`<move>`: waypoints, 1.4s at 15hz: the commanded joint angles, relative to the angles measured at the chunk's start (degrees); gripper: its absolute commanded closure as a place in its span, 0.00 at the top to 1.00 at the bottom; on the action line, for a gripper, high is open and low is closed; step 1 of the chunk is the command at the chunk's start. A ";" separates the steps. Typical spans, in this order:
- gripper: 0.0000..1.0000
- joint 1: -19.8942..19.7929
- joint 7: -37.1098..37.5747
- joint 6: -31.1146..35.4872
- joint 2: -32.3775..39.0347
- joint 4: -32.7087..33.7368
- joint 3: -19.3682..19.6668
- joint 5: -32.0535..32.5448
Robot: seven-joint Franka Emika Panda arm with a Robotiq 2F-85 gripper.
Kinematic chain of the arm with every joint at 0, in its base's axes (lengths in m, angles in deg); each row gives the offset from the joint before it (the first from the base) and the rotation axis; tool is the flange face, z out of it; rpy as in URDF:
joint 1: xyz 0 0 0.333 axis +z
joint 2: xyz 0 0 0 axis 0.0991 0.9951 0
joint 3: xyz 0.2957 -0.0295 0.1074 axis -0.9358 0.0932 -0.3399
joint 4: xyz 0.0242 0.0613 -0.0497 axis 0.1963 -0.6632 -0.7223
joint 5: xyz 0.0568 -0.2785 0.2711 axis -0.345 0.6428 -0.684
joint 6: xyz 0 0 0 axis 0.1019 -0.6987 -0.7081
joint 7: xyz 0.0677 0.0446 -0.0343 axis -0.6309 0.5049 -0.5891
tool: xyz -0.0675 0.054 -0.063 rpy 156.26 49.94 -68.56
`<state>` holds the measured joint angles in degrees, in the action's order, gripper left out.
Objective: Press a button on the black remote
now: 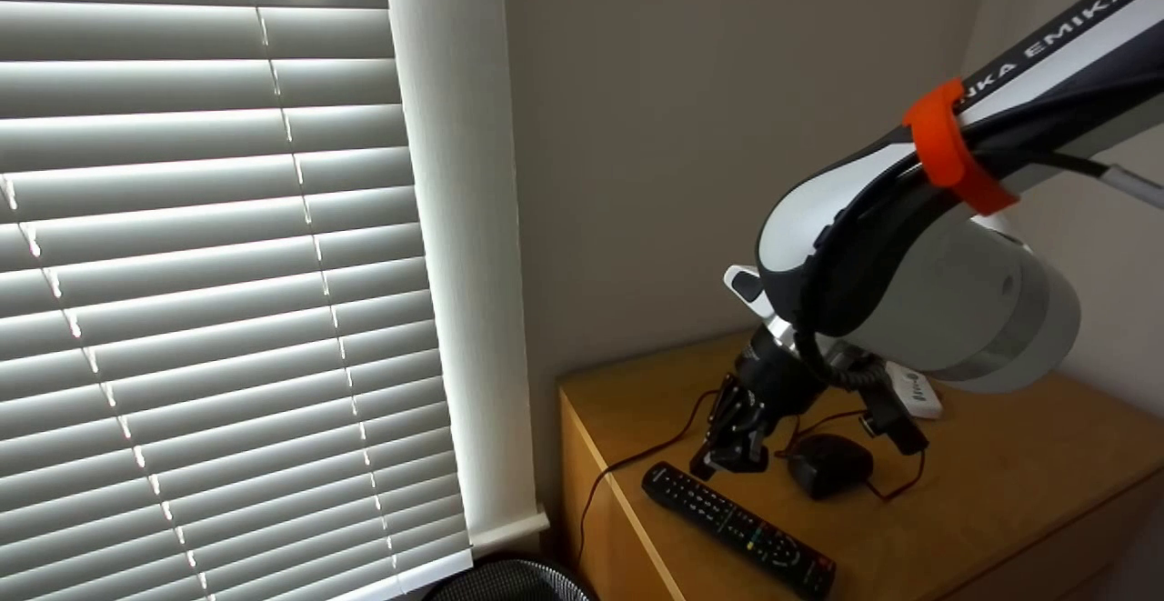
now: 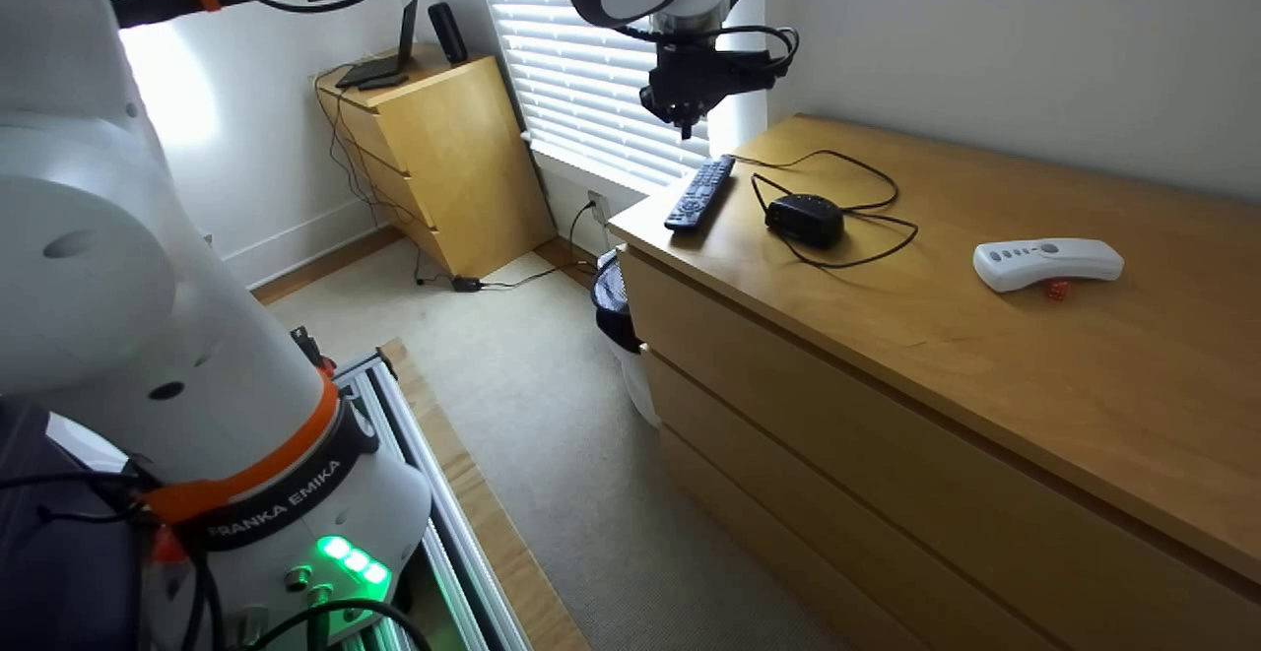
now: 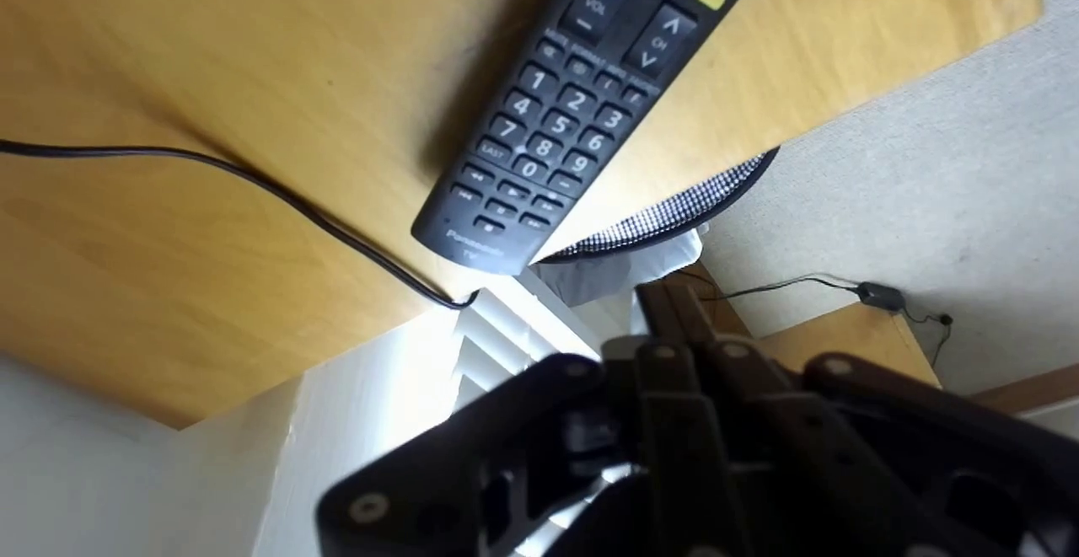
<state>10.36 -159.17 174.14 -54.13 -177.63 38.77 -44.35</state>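
The long black remote lies flat on the wooden dresser top, close to the dresser's edge. It shows in both exterior views (image 1: 738, 530) (image 2: 701, 194) and in the wrist view (image 3: 552, 127), where its number keys and its end with the printed brand face the gripper. My gripper (image 3: 674, 294) is shut, its two fingertips together with nothing between them. In an exterior view the gripper (image 2: 687, 129) hangs in the air above the remote, apart from it. In an exterior view the fingertips (image 1: 702, 468) appear beside the remote's end near the window.
A small black corded device (image 1: 829, 465) (image 2: 806, 221) sits beside the remote, its cable (image 3: 253, 176) looping over the dresser (image 2: 916, 336). A white device (image 2: 1048, 263) lies farther off, with a red die (image 2: 1057, 290) by it. A mesh bin (image 3: 674, 218) stands below the dresser's edge.
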 commanded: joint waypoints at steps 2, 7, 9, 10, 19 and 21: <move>0.00 -2.50 -0.47 3.90 2.98 1.38 -3.09 -0.53; 0.00 -4.11 0.88 6.97 5.27 2.08 -4.55 0.38; 0.00 -4.62 1.36 7.71 5.95 2.17 -5.10 0.73; 0.00 -4.78 1.51 7.93 6.24 2.23 -5.36 0.89; 0.00 -3.53 0.35 10.25 8.50 3.68 -4.93 -1.12; 0.00 -3.18 0.55 10.94 8.92 3.91 -4.99 -0.82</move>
<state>6.76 -158.64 182.95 -46.67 -174.60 34.37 -44.34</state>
